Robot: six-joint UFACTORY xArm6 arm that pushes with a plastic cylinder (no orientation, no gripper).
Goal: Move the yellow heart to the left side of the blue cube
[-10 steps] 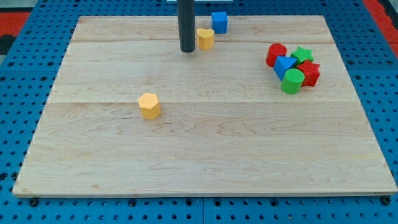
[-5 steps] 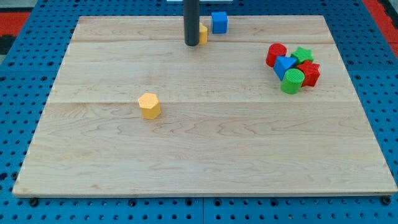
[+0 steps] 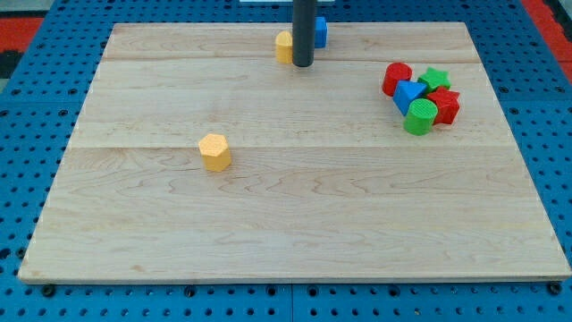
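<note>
No claw is fitted; near the board's top edge, the yellow heart [image 3: 283, 45], judged light, rigid and easily slid, is best nudged on its side by my tip [image 3: 303, 63], with the blue cube [image 3: 320, 31] just beyond.

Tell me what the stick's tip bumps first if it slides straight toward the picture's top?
Probably the blue cube, just beyond my tip; the yellow heart sits slightly left and might get grazed. The rod hides the gaps.

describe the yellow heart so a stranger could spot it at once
Look along the wooden board to its top edge, where my tip stands. The yellow heart peeks out just left of the rod, the blue cube right. The other yellow block sits alone mid-board.
</note>
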